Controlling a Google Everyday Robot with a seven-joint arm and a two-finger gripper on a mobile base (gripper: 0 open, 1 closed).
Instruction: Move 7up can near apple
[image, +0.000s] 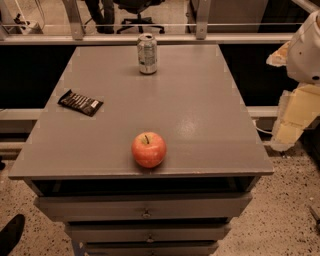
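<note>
The 7up can (147, 53) stands upright near the far edge of the grey table (200, 100), a little left of its middle. The apple (148, 149) sits near the front edge, stem up, straight in front of the can and far from it. My gripper (293, 117) hangs at the right edge of the view, beyond the table's right side, well away from both the can and the apple. It holds nothing that I can see. The white arm housing (306, 50) is above it.
A dark snack bar wrapper (80, 103) lies near the table's left edge. Drawers (145, 207) sit below the tabletop at the front. A rail (150, 39) runs behind the table. A dark shoe (11, 232) shows at bottom left on the floor.
</note>
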